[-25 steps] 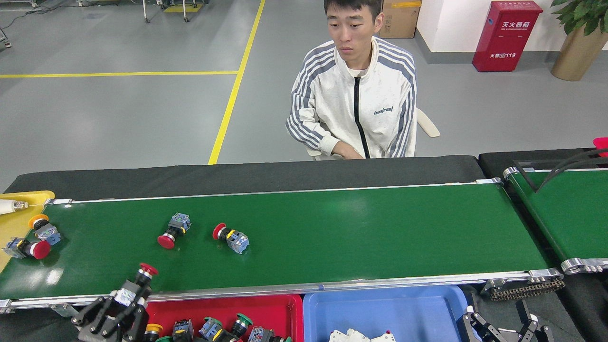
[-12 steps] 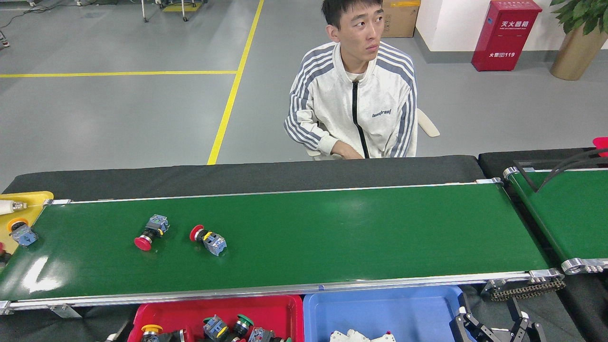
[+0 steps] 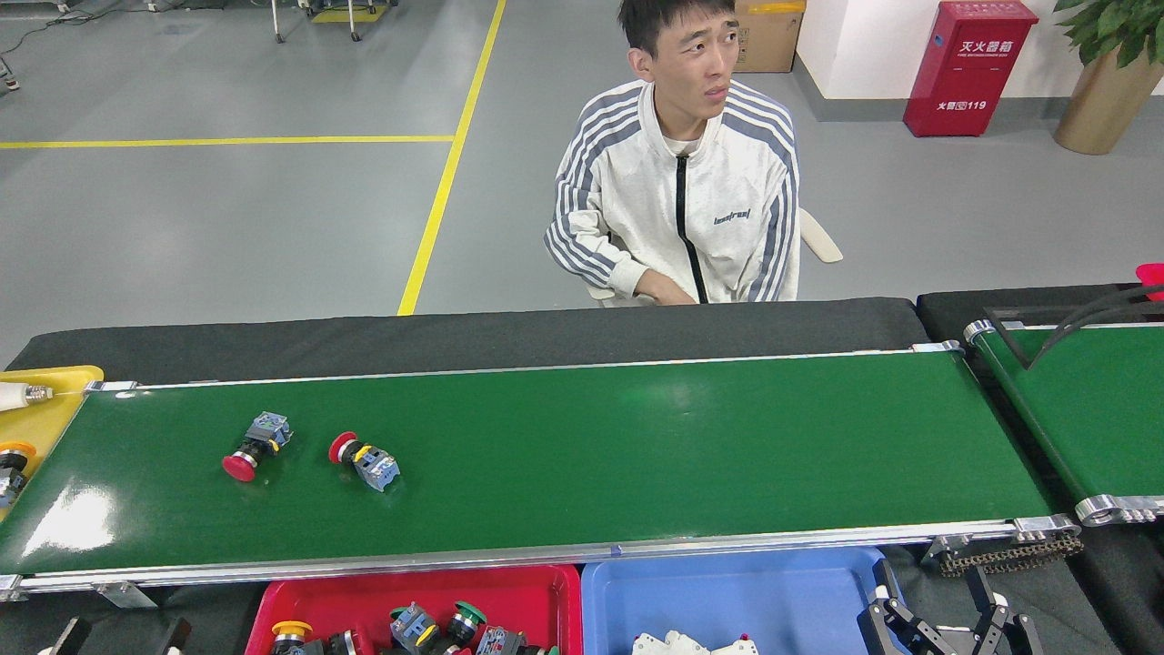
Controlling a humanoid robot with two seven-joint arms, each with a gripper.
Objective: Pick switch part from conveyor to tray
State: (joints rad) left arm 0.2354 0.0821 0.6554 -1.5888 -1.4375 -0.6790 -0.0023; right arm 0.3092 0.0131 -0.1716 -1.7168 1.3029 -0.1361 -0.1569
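Both switch parts had drifted leftward along the conveyor [image 3: 582,455] since the earlier frames, and your left tool [image 3: 114,634], which a second back was raised over the near rail holding a red-capped part, had moved to the bottom edge beside the red tray [image 3: 564,591].

You could see only two dark finger tips of that left tool, set apart, with nothing visible between them; whether it was fully released you could not tell. Your right tool [image 3: 946,628] sat low by the blue tray [image 3: 727,582], fingers spread, empty, parked out of the belt's path.

Switch parts on the belt: the left switch part [image 3: 255,446] lay on its side, red cap toward you, blue-grey block away. The right switch part [image 3: 364,461] lay just beside it, not touching, red cap to the left. Both were on the left third of the belt, well within the left arm's side.

Red tray held several parts with yellow, green and blue pieces, which suggests it was the drop point. Blue tray held white pieces at its near edge. At the far left, a yellow bin [image 3: 41,414] caught what ran off the belt; an orange-capped part [image 3: 14,459] was already there.

A person [image 3: 677,218] sat behind the desk [image 3: 455,332], hands off the belt.

Judgement: the next pick favoured the left switch part, nearest the run-off end.
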